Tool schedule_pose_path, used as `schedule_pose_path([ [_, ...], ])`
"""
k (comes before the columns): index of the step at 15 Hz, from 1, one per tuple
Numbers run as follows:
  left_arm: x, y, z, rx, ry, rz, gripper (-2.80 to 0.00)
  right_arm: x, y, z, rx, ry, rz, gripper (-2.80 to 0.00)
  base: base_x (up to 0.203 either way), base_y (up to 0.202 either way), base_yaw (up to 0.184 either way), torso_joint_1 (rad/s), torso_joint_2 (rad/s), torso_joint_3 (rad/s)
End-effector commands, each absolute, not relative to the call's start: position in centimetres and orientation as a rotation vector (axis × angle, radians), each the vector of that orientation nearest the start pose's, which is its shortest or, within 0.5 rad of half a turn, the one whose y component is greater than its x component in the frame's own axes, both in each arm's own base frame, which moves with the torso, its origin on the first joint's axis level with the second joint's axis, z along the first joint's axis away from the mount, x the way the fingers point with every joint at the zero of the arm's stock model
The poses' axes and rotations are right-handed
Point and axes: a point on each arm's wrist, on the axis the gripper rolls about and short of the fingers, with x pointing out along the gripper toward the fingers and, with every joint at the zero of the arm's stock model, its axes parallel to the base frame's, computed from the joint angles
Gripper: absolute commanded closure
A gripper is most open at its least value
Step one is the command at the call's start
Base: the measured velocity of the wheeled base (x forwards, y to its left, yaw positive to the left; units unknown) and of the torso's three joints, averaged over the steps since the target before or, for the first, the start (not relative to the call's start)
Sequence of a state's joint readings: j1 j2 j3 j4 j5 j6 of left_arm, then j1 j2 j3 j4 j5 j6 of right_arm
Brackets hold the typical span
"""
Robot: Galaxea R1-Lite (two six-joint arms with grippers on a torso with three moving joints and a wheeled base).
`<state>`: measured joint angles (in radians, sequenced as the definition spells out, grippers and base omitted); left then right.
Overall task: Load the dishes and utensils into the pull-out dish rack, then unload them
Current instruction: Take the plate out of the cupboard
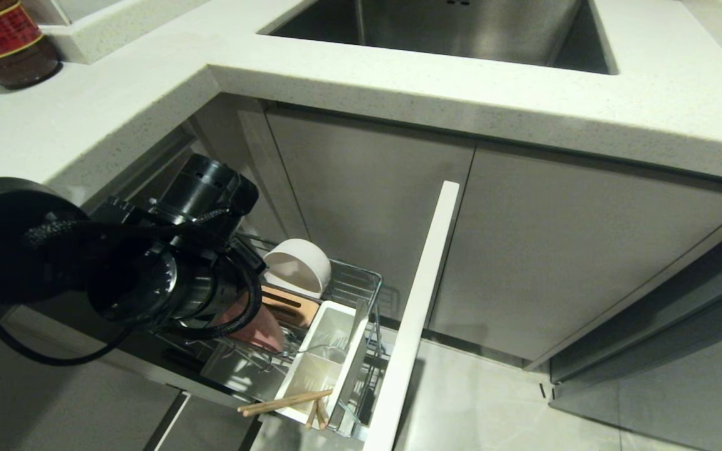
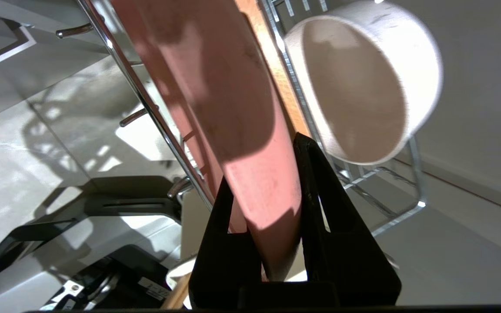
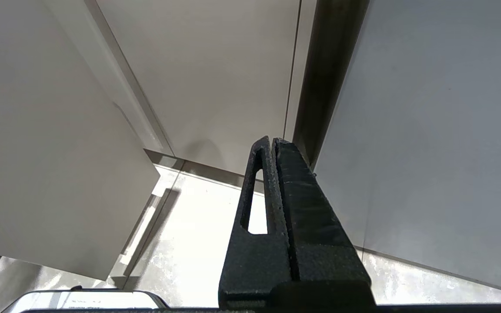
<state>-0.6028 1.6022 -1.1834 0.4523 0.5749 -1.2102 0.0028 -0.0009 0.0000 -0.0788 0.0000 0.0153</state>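
The pull-out dish rack [image 1: 370,285] stands drawn out below the counter. In it the pink plate [image 2: 215,87] stands on edge against the slotted wooden strip [image 2: 272,65]. My left gripper [image 2: 264,161] is shut on the plate's rim, one finger on each face. The off-white bowl [image 1: 297,266] lies on its side at the rack's back end, just beyond the plate [image 1: 264,332]. The chopsticks [image 1: 286,401] lean out of the white cutlery caddy [image 1: 320,369], and the fork [image 1: 334,341] lies in it. My right gripper [image 3: 271,141] is shut on nothing, parked by the cabinet doors.
The rack's white front panel [image 1: 417,313] juts out over the tiled floor. Above are the pale counter [image 1: 398,75], the steel sink [image 1: 449,28] and a dark jar [image 1: 4,37] at the back left. My left arm's wrist [image 1: 148,282] covers much of the rack.
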Motion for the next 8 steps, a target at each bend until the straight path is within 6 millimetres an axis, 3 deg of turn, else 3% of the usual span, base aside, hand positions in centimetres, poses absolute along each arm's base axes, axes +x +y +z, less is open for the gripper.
schedule_pose_path([
  [1,21.1,-13.4,24.1,-0.723,0.571,0.354,0.0,-2.1,0.0,7.6,0.015,-0.053,0.003,0.0,0.0,0.0,0.0,0.0,0.0,0.0],
  [8,16.1,-13.7,30.4,-0.808,0.54,0.103,0.0,-2.1,0.0,7.6,0.016,-0.054,0.003,0.0,0.0,0.0,0.0,0.0,0.0,0.0],
])
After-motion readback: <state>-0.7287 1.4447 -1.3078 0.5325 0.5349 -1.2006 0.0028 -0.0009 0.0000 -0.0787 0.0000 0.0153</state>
